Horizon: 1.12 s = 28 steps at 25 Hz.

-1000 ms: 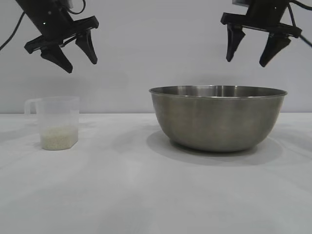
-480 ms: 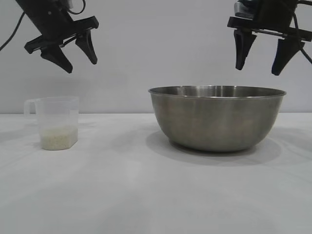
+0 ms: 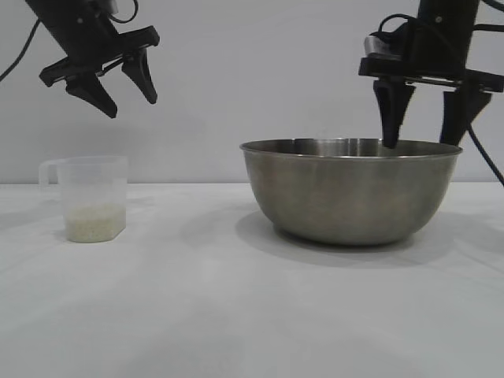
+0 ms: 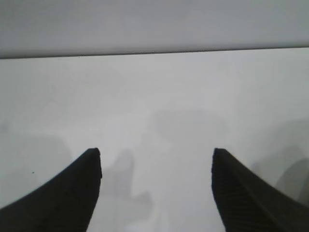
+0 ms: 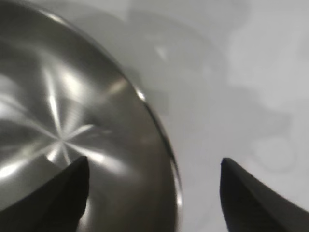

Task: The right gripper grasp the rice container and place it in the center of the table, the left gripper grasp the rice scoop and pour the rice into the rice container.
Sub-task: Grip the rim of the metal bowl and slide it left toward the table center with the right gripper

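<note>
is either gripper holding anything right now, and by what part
Nothing is held. The right gripper is open, straddling the large steel bowl's rim; the left gripper hangs open above the translucent plastic cup.

rice container (image 5: 72, 145) fully in frame, right fingers' (image 3: 391, 118) tips (behind rim) hidden

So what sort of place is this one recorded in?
Probably a lab tabletop rig, not a real kitchen: a bare white table against a blank wall, holding only a steel bowl and a plastic cup of rice.
</note>
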Tool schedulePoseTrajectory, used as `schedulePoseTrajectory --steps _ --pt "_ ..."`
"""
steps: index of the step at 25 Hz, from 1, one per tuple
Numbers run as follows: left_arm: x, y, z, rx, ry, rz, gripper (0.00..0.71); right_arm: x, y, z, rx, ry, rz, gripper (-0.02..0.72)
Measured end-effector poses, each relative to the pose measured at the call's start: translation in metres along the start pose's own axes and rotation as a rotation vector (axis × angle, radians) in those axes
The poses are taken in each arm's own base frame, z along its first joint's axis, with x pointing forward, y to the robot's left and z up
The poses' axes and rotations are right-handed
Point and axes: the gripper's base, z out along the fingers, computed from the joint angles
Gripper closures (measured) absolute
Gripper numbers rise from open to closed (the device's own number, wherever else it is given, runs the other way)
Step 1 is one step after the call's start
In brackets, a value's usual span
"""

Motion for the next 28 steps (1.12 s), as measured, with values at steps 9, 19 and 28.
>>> schedulePoseTrajectory --steps 9,19,28 --pt "0.001 0.0 0.0 0.004 0.013 0.0 0.28 0.01 0.0 0.018 -0.023 0.043 0.019 0.441" --pt "0.002 -0.001 0.0 0.006 0.018 0.0 0.28 0.005 0.003 0.018 -0.056 -0.011 -0.009 0.703" --pt "0.002 -0.001 0.0 0.006 0.018 0.0 0.28 0.003 0.023 0.016 -0.2 -0.042 -0.009 0.703"
